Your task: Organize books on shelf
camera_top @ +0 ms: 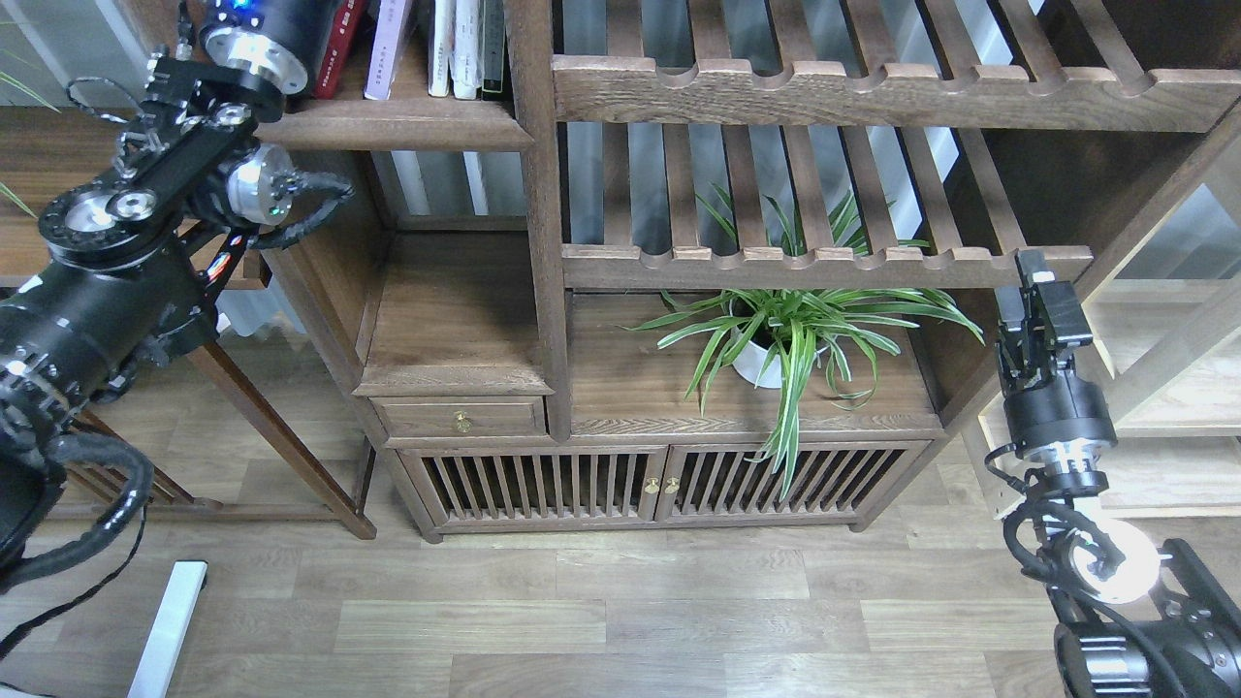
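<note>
The shelf is a dark-brown board with a thick front edge at the top left of the bookcase. Books stand upright on it: a red one, a pale lavender one to its right, then several white and dark spines. Their tops are cut off by the frame edge, and the red one is the maroon book. My left arm rises in front of the shelf's left end, and its gripper is beyond the top edge. My right gripper is raised at the right, far from the books, with nothing visible in it.
Slatted racks with scalloped rails fill the upper right of the bookcase. A potted spider plant stands on the lower cabinet top. There is a small drawer and slatted doors below. The wooden floor lies in front.
</note>
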Action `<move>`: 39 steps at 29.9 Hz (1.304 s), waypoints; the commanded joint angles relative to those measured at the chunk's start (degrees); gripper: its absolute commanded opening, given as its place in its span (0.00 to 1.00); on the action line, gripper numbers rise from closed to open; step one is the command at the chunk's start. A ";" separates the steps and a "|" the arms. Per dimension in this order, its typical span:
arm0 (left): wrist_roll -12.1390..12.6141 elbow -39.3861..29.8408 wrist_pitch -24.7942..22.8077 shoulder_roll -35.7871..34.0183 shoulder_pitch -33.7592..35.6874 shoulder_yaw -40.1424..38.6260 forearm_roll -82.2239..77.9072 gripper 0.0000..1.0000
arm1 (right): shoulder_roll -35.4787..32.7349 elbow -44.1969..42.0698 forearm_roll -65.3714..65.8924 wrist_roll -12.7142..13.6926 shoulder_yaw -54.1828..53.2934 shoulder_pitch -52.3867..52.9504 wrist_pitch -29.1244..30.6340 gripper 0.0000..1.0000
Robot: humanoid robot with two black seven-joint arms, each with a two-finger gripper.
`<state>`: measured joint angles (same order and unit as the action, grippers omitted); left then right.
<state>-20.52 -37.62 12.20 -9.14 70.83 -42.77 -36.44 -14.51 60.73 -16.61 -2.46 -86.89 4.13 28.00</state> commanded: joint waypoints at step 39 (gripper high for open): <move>-7.48 -22.31 -18.34 0.53 -5.16 -11.80 17.90 0.73 | 0.18 -2.72 0.44 -0.09 0.84 -0.61 0.00 0.77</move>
<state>-28.01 -57.17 -2.05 -8.61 68.16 -51.75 -18.56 -14.42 58.43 -16.11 -2.55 -86.12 3.85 28.00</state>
